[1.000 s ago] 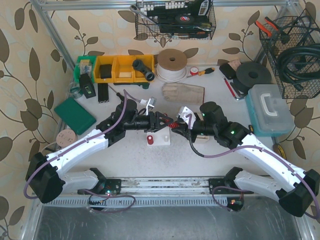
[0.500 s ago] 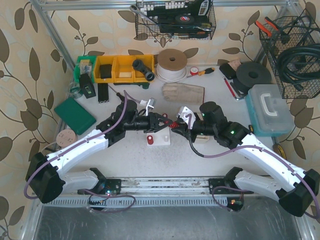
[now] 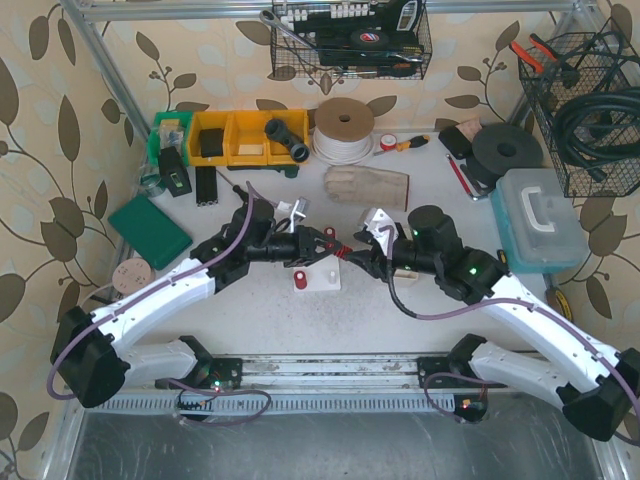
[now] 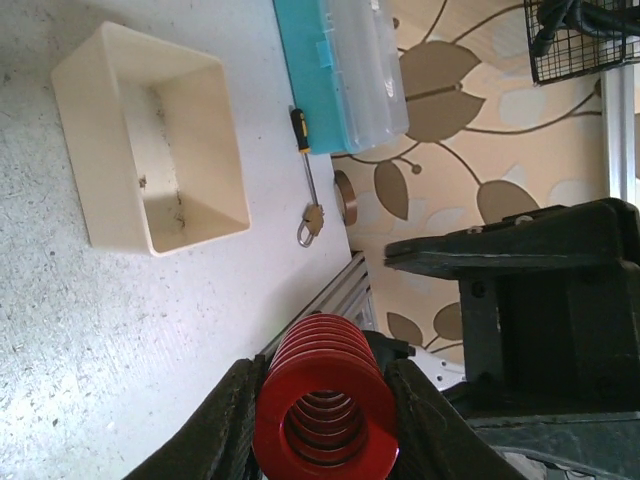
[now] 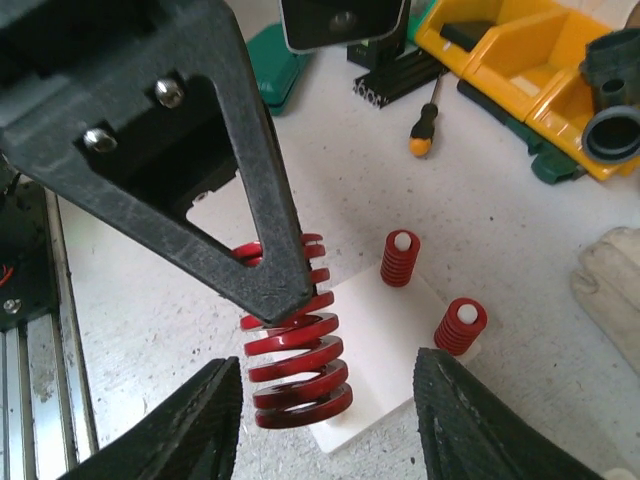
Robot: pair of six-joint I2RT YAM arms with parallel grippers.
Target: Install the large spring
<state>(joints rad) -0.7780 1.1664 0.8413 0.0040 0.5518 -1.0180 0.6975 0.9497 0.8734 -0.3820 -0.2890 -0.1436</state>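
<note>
The left hand clamps the large spring, its axis running three-to-nine. The right hand, fingers apart, seems clear of it. The white base plate lies at six o'clock.

No readable text in any view. The black case in the wire basket has a round red-and-white mark and some pale print, both too small to read. The white strips beside it are blurred and not legible. No legible label on the yellow bins, the teal box or the green pad.
</note>
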